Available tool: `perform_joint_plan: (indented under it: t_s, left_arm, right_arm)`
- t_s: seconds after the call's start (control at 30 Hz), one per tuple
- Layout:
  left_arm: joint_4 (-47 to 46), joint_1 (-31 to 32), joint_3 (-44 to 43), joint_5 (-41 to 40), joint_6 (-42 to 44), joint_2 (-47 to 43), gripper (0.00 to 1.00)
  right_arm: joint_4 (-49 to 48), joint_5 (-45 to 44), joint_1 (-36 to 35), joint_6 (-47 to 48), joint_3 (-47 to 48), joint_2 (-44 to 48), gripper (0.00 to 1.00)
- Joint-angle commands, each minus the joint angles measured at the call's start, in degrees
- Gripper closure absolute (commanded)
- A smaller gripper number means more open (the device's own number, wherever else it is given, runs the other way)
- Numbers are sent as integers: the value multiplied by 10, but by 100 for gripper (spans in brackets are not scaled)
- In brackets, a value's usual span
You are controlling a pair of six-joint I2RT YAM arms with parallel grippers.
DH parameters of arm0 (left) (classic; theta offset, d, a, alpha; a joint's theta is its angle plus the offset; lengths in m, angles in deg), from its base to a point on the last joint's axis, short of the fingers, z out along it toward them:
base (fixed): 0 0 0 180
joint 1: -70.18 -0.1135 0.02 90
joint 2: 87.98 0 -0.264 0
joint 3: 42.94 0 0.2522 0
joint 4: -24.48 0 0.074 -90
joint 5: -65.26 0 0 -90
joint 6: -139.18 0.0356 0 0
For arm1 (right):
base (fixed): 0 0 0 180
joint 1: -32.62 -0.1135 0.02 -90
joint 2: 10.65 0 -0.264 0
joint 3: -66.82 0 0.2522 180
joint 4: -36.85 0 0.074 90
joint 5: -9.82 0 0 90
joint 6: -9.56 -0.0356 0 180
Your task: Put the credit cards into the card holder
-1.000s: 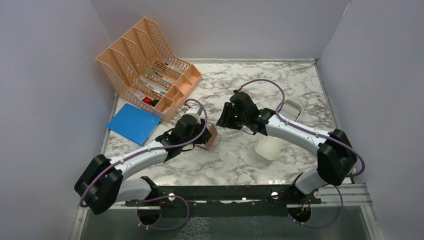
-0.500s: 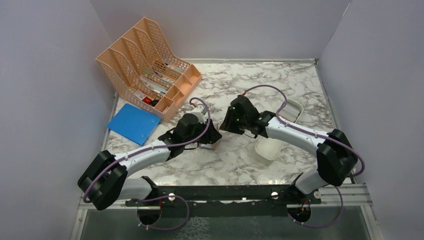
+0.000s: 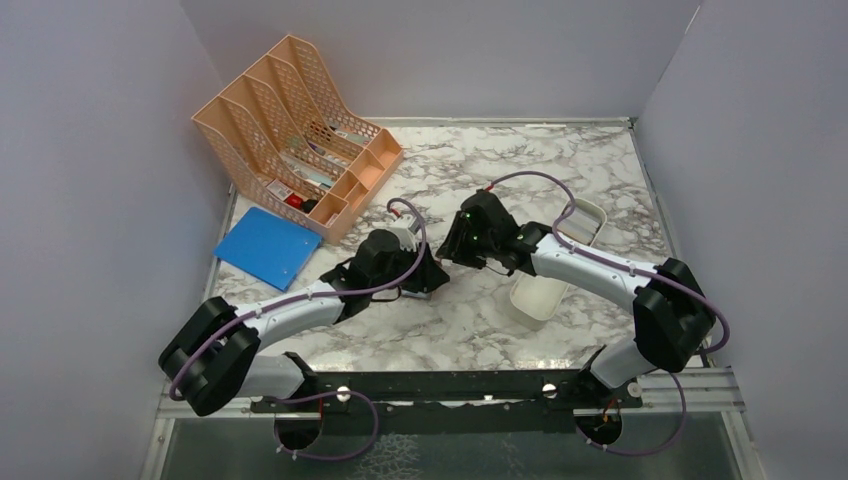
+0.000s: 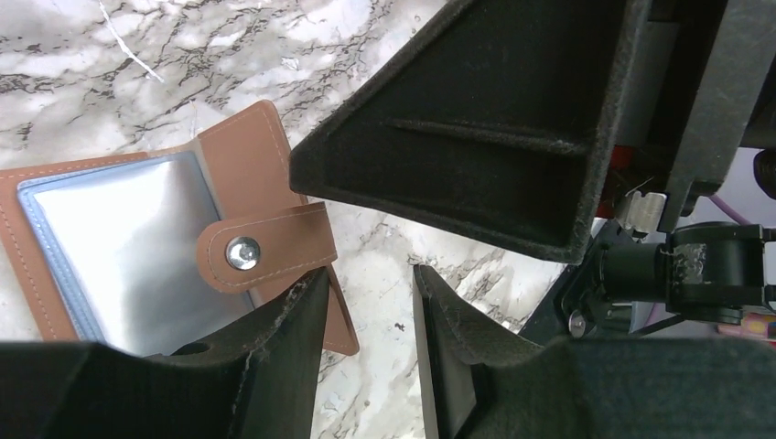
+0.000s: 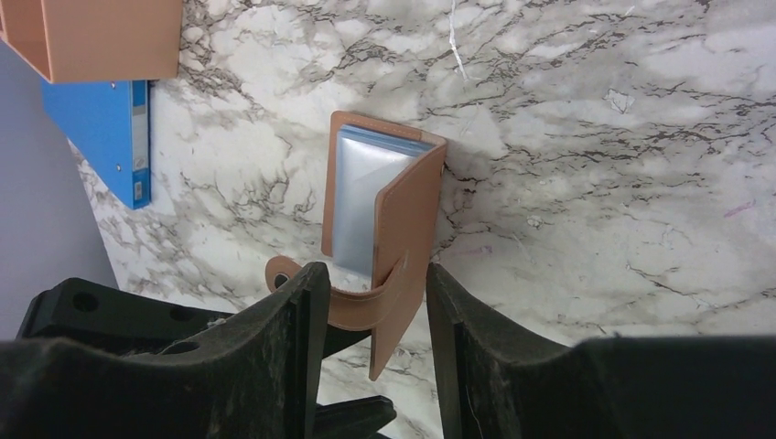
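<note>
The card holder [image 4: 137,238] is a brown leather wallet with a silvery-blue lining, lying part open on the marble, its snap tab [image 4: 265,247] curled across. In the right wrist view the card holder [image 5: 407,210] has one flap raised. My left gripper [image 4: 366,274] is open just to the right of it, with the edge of a brown flap and marble between its fingers [image 4: 274,366]. My right gripper [image 5: 372,270] hangs open above the raised flap and strap, not pinching them. From above, the left gripper [image 3: 432,278] and right gripper [image 3: 447,248] meet over the wallet and hide most of it. The credit cards are out of view.
A peach mesh organiser [image 3: 290,130] with small items stands at the back left. A blue folder [image 3: 268,247] lies flat in front of it. A white oblong tray [image 3: 560,265] sits under the right arm. Grey walls close in three sides.
The left gripper opened and let go of the wallet it held upright, then slid right over it. The wallet now barely shows from above. The right gripper shifted slightly.
</note>
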Motion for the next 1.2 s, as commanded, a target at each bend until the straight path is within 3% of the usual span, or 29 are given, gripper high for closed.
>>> perform_joint_plan:
  t_s: [0.0,0.27,0.43,0.6,0.73,0.93,1.03,1.17]
  left_arm:
    - [-26,7,4,19,8,12,58]
    - [-32,14,7,22,1,26,58]
    - [-25,14,19,17,-22,9,58]
    - [99,8,-1,-59,-31,-31,56]
    - [175,-32,-11,-87,-24,-59,51]
    - [164,-136,15,7,-25,-92,39]
    - [136,-144,18,52,-16,-82,30]
    - [106,-144,11,101,-7,-41,25]
  right_arm:
    - [-22,11,-3,30,7,-5,51]
    - [-16,17,-3,74,16,-60,53]
    - [-22,-7,-2,105,-3,-67,67]
    - [-66,-8,-2,134,-45,-47,80]
    - [-94,2,-2,141,-67,-40,90]
    - [-161,39,-2,168,-109,-22,96]
    - [-175,45,-2,170,-120,-12,96]
    - [-178,57,-2,175,-121,-10,96]
